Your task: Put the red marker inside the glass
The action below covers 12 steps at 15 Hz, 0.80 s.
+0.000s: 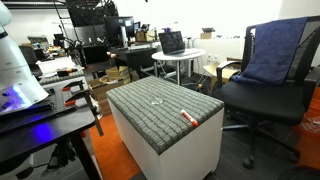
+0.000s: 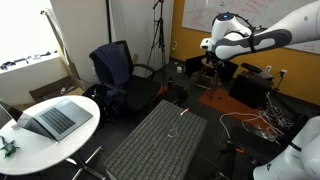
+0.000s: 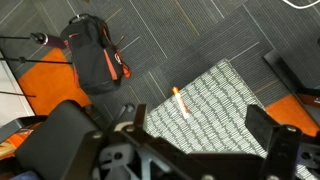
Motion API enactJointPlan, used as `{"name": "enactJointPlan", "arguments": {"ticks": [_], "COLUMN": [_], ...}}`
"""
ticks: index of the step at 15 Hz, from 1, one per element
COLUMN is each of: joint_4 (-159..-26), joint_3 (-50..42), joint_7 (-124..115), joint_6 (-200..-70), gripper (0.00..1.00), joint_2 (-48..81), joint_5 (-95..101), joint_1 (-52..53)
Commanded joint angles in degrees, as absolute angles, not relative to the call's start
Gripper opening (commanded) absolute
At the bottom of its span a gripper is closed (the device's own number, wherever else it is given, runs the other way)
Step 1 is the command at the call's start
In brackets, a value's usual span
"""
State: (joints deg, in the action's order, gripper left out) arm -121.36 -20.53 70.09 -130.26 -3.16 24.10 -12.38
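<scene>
The pincer [image 3: 165, 128] is wide open in the wrist view, its fingers [image 3: 62, 140] spread far apart with nothing between them. The red marker [image 3: 180, 103] lies flat on the grey ribbed counter [image 3: 225, 95], at about 12 o'clock from the gap between the fingers. Its length runs roughly from 11 to 5.

In an exterior view the marker [image 1: 187, 118] sits near the counter's [image 1: 135, 105] edge, at about 4 o'clock from the glass [image 1: 157, 100]. The glass shows only as a faint round rim near the middle of the top. The two are apart, not touching.

The marker looks light, stiff and slim, with a smooth barrel that would likely roll if nudged. The safest hold is across the middle of the barrel, with the fingers set crosswise to its length. The glass looks light and breakable, so a bump could tip it. The marker should go in end first and be let go low.

As for the arm, in an exterior view it reaches in from 3 o'clock, high up, with the forearm about level. The wrist is bent over and the pincer [image 2: 221, 75] hangs downward, well above the counter. The descent has not yet begun.
</scene>
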Motion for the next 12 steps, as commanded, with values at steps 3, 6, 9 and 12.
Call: {"name": "enactJointPlan", "arguments": {"ticks": [3, 6, 9, 12], "joint_4": [-119.95, -120.66, -120.58, -120.07], "joint_3": [-19.53, -18.77, -17.97, -16.99], "joint_7": [78.39, 80.96, 82.77, 83.35], "joint_6": [-138.84, -143.16, -145.42, -145.52], "gripper": [1.00, 1.00, 1.00, 1.00], "joint_2": [4.48, 7.20, 9.98, 12.43], "joint_5": [18.06, 15.36, 12.64, 11.10], "joint_1": [-15.56, -16.87, -18.12, -19.25]}}
